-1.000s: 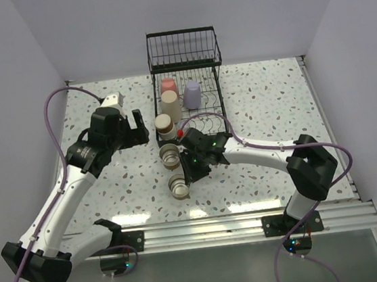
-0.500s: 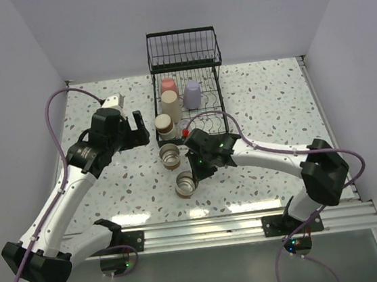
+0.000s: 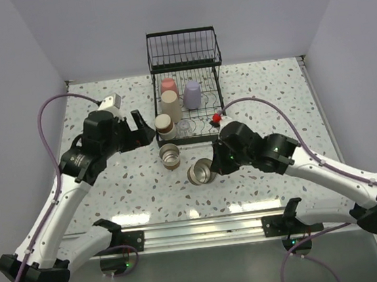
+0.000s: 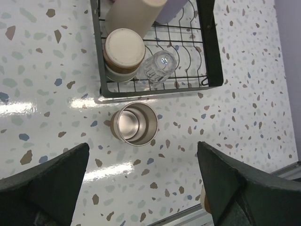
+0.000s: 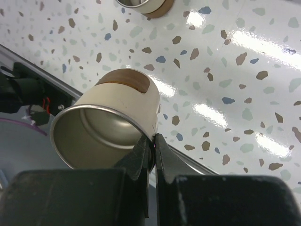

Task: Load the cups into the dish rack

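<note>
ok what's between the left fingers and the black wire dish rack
One upright brown tumbler with a shiny metal inside, on the speckled table short of the rack, seen in the left wrist view.

The dish rack (image 3: 220, 93) sits at the far middle of the desk (image 3: 272, 97), with its upright basket behind its flat tray. Five cups stand in the tray's left half. The back-left cup (image 3: 168, 85) and back-right cup (image 3: 192, 94) are side by side. The middle cup (image 3: 170, 104) is just before the back-left one. The front-left cup (image 3: 164, 125) and front-right cup (image 3: 183, 128) are nearest the rim. Just before that rim, on the desk, stands the desk cup (image 3: 170, 156). Nearer and to its right, the tilted cup (image 3: 201, 172) is pinched by its rim in the right tool (image 3: 215, 167).
</note>
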`<control>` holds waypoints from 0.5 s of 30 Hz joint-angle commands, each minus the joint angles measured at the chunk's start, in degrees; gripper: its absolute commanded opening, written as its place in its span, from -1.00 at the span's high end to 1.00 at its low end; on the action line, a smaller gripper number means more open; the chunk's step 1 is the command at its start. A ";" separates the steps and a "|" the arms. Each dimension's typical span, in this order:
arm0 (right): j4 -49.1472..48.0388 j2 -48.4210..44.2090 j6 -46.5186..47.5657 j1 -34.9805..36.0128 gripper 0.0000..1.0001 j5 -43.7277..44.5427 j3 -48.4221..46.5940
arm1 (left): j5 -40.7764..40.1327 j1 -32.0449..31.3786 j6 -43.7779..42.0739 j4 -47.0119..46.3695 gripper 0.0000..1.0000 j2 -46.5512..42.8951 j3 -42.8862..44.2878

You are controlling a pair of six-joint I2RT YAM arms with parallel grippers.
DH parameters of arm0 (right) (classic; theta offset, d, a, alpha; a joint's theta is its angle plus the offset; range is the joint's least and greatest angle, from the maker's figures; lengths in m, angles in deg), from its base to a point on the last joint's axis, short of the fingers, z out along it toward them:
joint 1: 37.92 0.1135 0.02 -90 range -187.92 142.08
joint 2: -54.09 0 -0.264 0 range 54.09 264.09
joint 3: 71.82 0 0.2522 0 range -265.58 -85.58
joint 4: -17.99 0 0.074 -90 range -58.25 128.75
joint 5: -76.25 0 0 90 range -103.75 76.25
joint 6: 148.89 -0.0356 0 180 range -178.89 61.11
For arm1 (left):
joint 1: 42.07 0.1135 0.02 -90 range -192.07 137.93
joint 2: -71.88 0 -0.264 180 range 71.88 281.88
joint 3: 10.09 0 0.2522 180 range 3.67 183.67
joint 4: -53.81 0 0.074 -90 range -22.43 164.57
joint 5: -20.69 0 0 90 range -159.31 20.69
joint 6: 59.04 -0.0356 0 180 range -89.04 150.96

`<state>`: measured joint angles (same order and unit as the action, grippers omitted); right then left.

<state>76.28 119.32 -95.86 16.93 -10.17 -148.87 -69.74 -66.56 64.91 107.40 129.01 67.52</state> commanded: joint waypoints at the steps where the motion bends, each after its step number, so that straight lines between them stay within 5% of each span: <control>1: -0.15 -5.62 -2.40 -0.01 1.00 1.79 -0.96 | 5.15 0.14 0.59 -4.76 -1.00 -2.36 0.31; 10: -7.18 -13.55 -13.38 0.08 1.00 4.77 2.20 | 19.48 0.14 -1.96 -10.91 -1.00 1.15 3.73; 15: -0.16 -15.39 -18.57 0.08 1.00 4.51 -2.70 | 23.36 0.14 -1.43 -14.25 -1.00 0.88 2.07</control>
<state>74.31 105.62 -108.98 16.93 -7.20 -147.45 -52.43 -66.56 64.28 98.88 130.38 68.94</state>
